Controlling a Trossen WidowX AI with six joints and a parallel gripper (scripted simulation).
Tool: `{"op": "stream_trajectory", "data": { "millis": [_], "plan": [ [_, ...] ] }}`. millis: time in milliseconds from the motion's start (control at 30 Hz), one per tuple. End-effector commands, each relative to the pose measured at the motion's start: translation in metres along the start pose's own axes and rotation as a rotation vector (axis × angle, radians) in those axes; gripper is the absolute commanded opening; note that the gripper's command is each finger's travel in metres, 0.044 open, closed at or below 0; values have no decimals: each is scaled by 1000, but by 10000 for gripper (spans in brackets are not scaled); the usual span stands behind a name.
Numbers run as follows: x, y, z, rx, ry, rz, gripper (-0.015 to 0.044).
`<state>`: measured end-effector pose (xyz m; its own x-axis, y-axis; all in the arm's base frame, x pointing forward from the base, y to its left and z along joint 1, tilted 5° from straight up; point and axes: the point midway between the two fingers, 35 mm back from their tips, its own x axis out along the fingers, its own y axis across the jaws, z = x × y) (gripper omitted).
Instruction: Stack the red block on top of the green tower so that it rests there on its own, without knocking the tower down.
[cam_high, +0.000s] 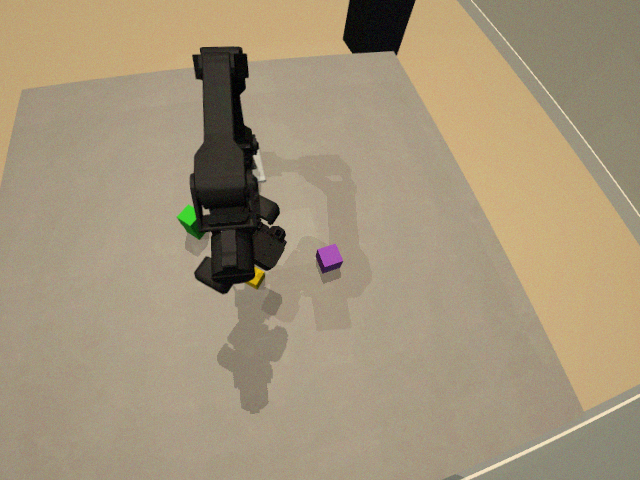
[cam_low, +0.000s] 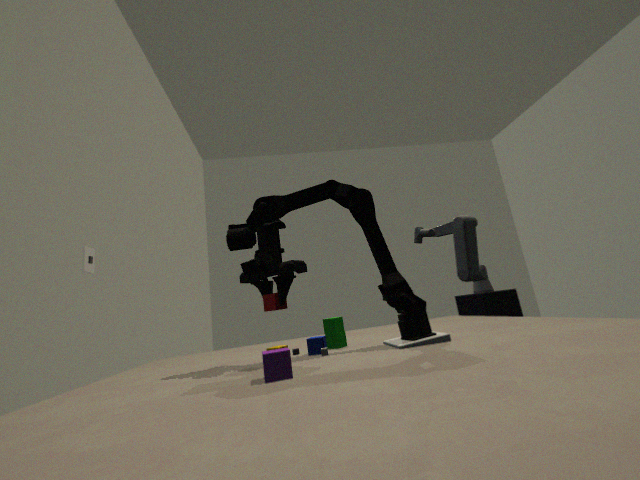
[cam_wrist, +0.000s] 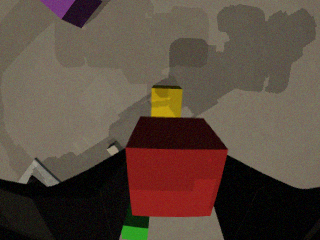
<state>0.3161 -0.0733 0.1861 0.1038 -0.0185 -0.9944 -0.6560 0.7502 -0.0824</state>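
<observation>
Between claw (cam_low: 274, 295) fingers: red block (cam_wrist: 175, 172), pinched on opposite flat sides, held up off the surface (cam_low: 465, 392). Looks rigid, light, prob smooth, so keep grip centred on side faces. Block sits at fingertips, underside free. Below/behind: yellow block (cam_wrist: 166, 102). Green tower (cam_low: 334, 332) farther back toward arm base, upright, close to claw. Purple block (cam_low: 277, 364) off to side.

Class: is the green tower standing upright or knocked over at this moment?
Upright. In the exterior view the green tower stands tall on the table beside the blue block.
</observation>
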Motion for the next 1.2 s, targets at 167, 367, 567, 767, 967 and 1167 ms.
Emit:
{"op": "stream_trajectory", "data": {
  "millis": [167,367,567,767,967,1167],
  "plan": [
    [-1,-2,-53,-2,4,7,0],
    [-1,1,-86,-2,7,7,0],
    [0,9,-117,-3,9,7,0],
    [1,20,-146,-3,10,7,0],
    [4,33,-170,-3,10,6,0],
    [5,41,-182,-3,11,6,0]
  ]
}}
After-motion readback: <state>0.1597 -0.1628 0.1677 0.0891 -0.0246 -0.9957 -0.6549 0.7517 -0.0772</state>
